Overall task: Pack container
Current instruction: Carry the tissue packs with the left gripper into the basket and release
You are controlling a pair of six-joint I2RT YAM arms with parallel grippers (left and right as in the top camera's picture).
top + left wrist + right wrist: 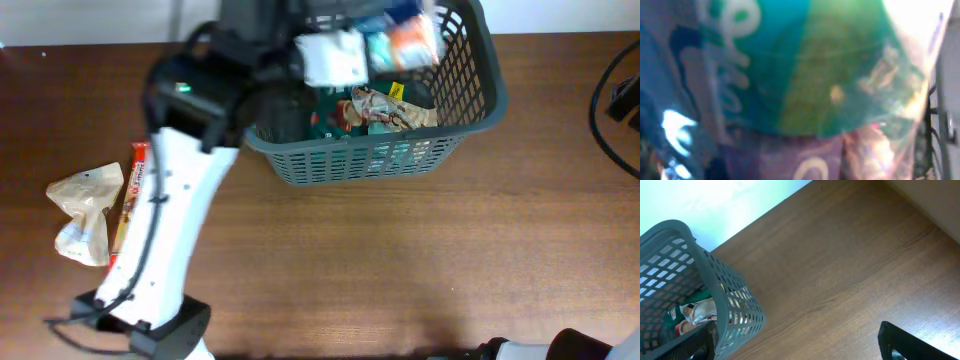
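The dark grey slotted basket (470,90) stands at the table's far edge and holds several snack packets. It also shows in the right wrist view (715,295). My left gripper (275,112) is above the basket's left end. The left wrist view is filled by a blurred teal, green and purple packet (805,75) pressed close, so the fingers are hidden. My right gripper (800,350) is open and empty above bare table to the right of the basket.
A crumpled beige packet (85,208) and a red and orange bar (135,185) lie on the wooden table at the left, beside my white left arm (170,220). Black cables (615,95) lie at the right edge.
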